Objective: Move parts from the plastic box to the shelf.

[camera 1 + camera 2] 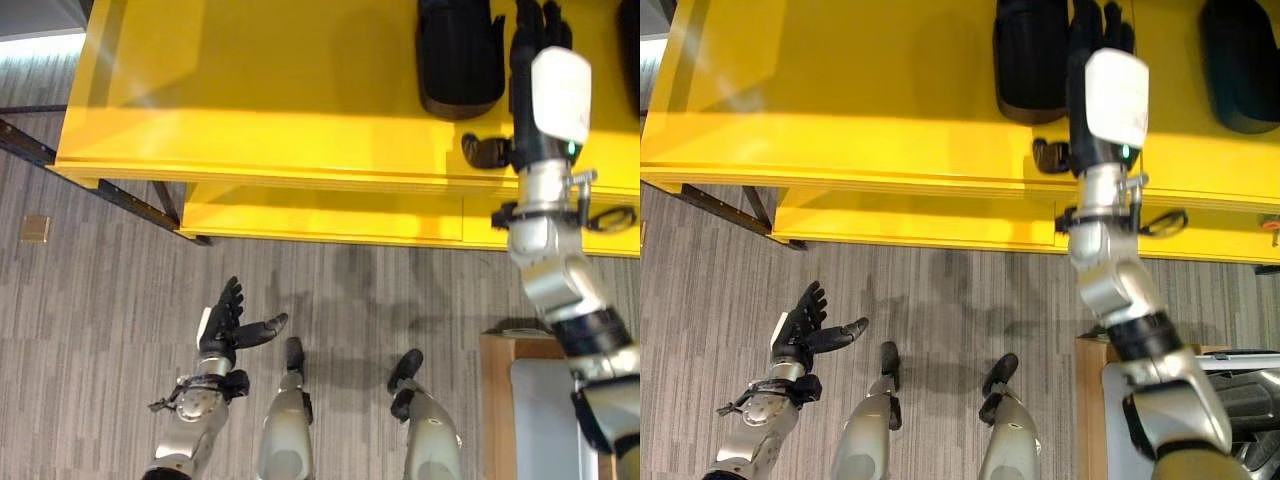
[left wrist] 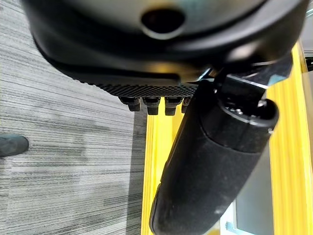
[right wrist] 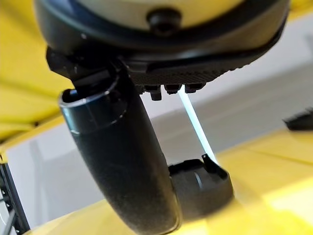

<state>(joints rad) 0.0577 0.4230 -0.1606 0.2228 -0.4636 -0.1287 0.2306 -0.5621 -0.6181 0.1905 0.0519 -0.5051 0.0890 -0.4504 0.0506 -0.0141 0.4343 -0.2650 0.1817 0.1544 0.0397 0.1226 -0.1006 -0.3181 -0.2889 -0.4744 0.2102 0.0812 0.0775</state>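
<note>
A yellow shelf (image 1: 280, 90) runs across the top of the eye views. A large black part (image 1: 458, 55) lies on it, and another black part (image 1: 1240, 65) lies further right. My right hand (image 1: 532, 45) reaches over the shelf just right of the first part, open, fingers straight, thumb (image 1: 486, 152) sticking out over the shelf's front edge. It holds nothing. The right wrist view shows a black part (image 3: 200, 188) on the yellow surface past the thumb. My left hand (image 1: 228, 325) hangs low over the carpet, open and empty.
A pale plastic box (image 1: 548, 420) sits on a wooden stand (image 1: 494, 385) at lower right, with dark parts (image 1: 1252, 400) in it. A lower yellow tier (image 1: 320, 215) juts out under the shelf. A dark metal frame bar (image 1: 110, 190) slants at the left.
</note>
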